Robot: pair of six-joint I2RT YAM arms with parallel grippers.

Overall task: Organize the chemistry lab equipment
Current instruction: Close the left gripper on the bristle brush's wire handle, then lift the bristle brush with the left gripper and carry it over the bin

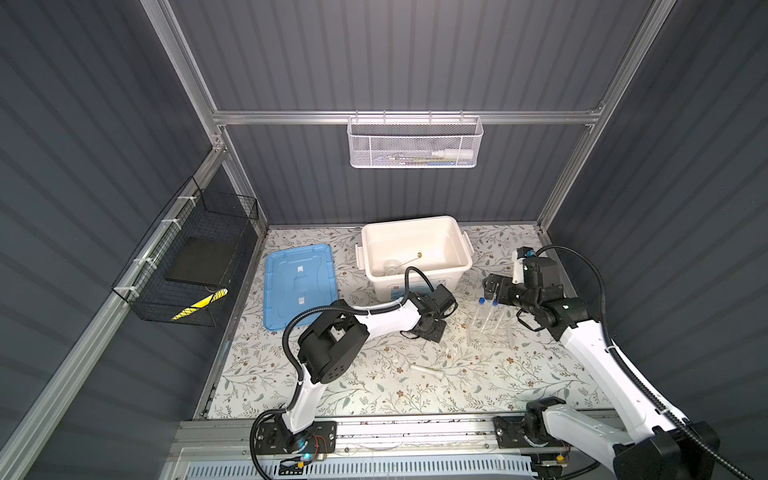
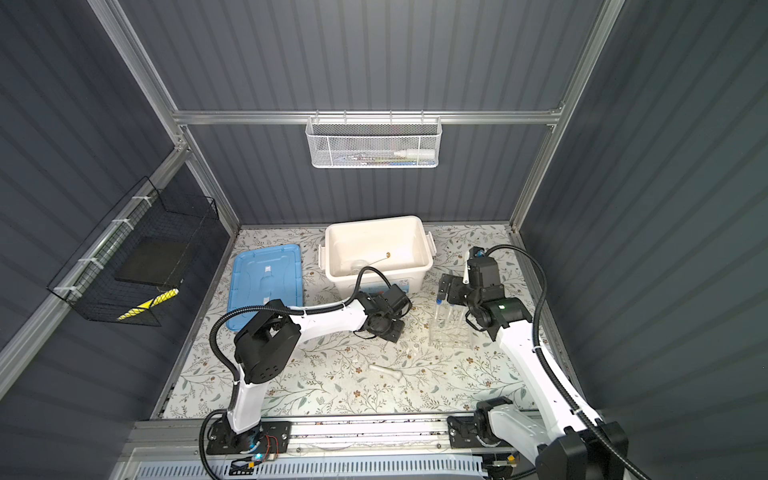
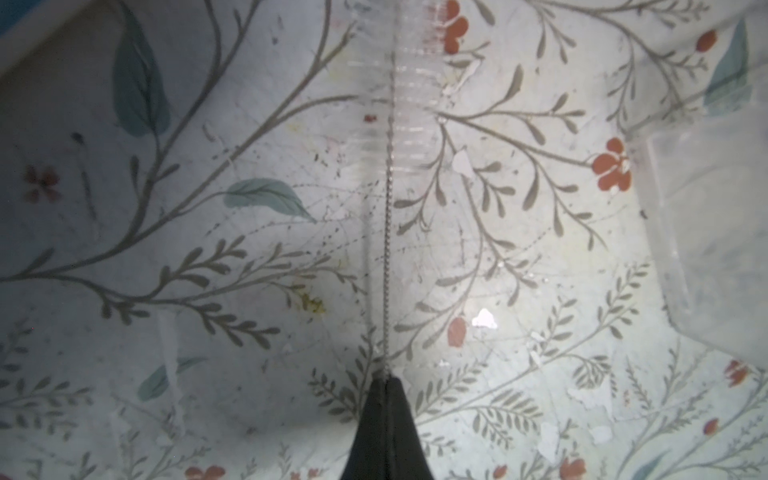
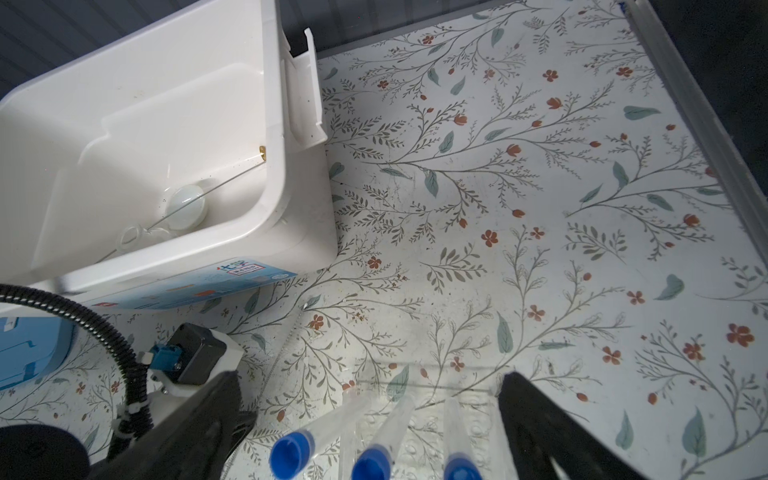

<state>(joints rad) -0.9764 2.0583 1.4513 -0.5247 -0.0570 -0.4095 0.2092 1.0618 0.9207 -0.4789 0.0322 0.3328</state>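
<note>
Top views, tub: the white tub (image 1: 415, 239) stands open at the back of the floral mat (image 1: 374, 386). Its blue lid (image 1: 299, 286) lies flat beside it, likely so equipment can go in. A thin brass-tipped rod (image 1: 409, 261) leans inside.
Top views, rack: the clear plastic rack (image 1: 488, 338) stands right of centre, with blue-capped test tubes (image 1: 487, 309) upright in it.
Top views, loose item: a white pestle (image 1: 428, 370) lies on the mat nearer the front, apart from the rack.
Top views, wall basket: a white mesh basket (image 1: 374, 145) holds a white bottle (image 1: 453, 154); its other contents are too small to tell.
Left wrist, left gripper (image 3: 384, 382): the jaws are closed on the end of the twisted wire stem of a brush (image 3: 388, 249). The brush lies along the mat with its bristles away from the jaws. A low pinch suits so thin a stem.
Right wrist, right gripper (image 4: 372, 378): the jaws are spread wide and empty above three tube caps, probably lined up for a tube.
Right wrist, tub contents: the rod, a small round white dish (image 4: 183, 205) and a clear ring-like rim (image 4: 129, 237), perhaps a beaker.
</note>
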